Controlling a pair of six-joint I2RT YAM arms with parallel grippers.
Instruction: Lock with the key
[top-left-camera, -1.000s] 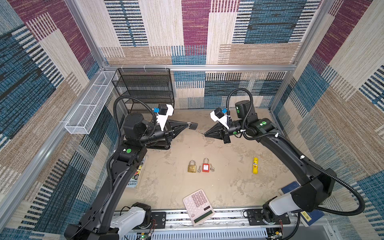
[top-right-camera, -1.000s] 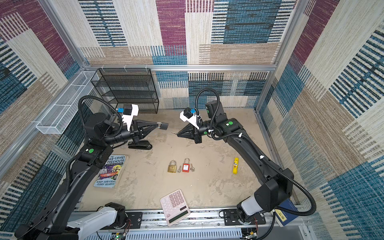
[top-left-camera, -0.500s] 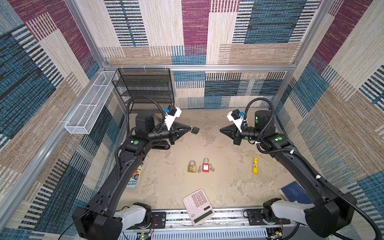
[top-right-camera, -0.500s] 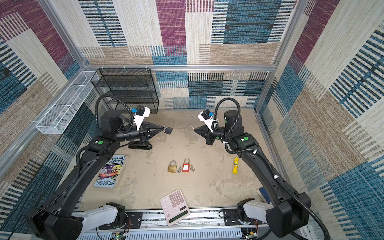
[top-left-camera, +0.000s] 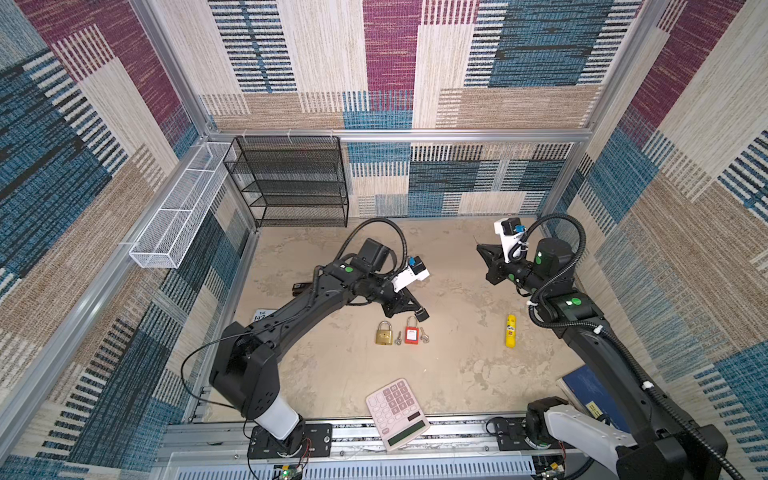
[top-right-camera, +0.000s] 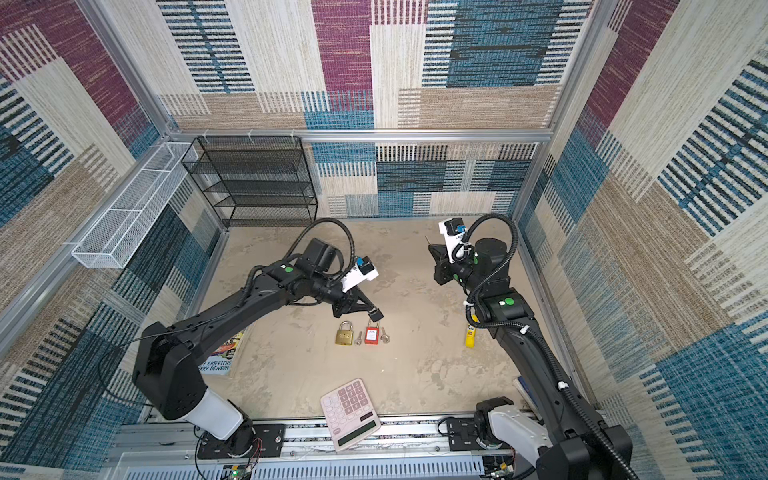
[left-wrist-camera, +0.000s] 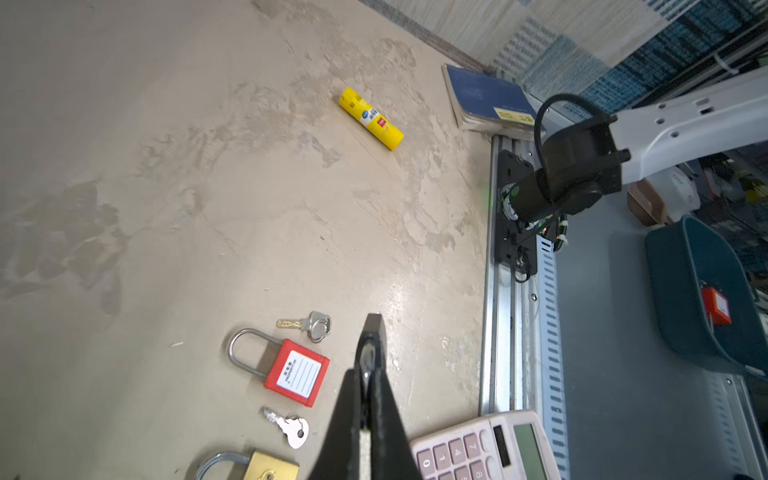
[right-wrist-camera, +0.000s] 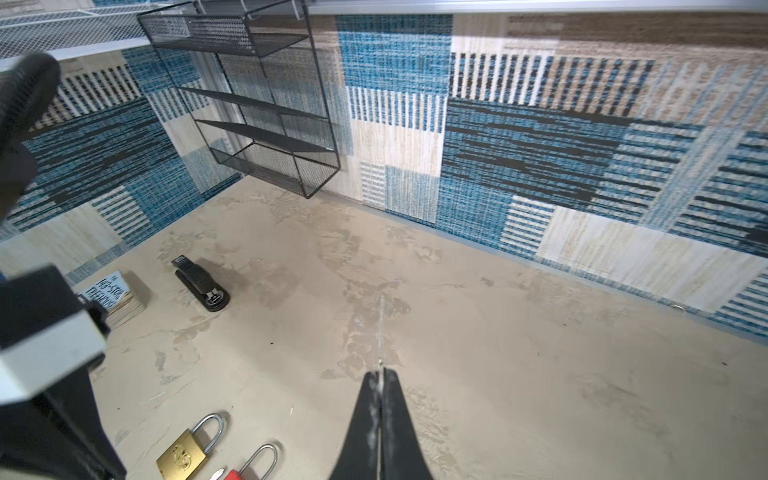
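A red padlock (top-left-camera: 411, 333) and a brass padlock (top-left-camera: 384, 333) lie side by side mid-table. One small silver key (top-left-camera: 398, 337) lies between them, another (top-left-camera: 424, 334) just right of the red one. My left gripper (top-left-camera: 421, 316) is shut on a small black padlock, slanting down just behind the red padlock's shackle. In the left wrist view its tip (left-wrist-camera: 372, 332) is beside the key (left-wrist-camera: 307, 325) near the red padlock (left-wrist-camera: 297, 376). My right gripper (top-left-camera: 482, 251) is shut on a thin key and raised at the back right, far from the locks.
A yellow glue stick (top-left-camera: 510, 330) lies to the right. A pink calculator (top-left-camera: 397, 413) sits at the front edge, and a blue book (top-left-camera: 590, 395) at the front right. A black stapler (right-wrist-camera: 201, 282) and a book (right-wrist-camera: 110, 297) are on the left. A black wire rack (top-left-camera: 291, 183) stands at the back.
My left arm has swung forward and down, bringing its shut gripper from mid-air to just behind the red padlock. My right arm has drawn back to the right. The locks and keys on the table have not moved.
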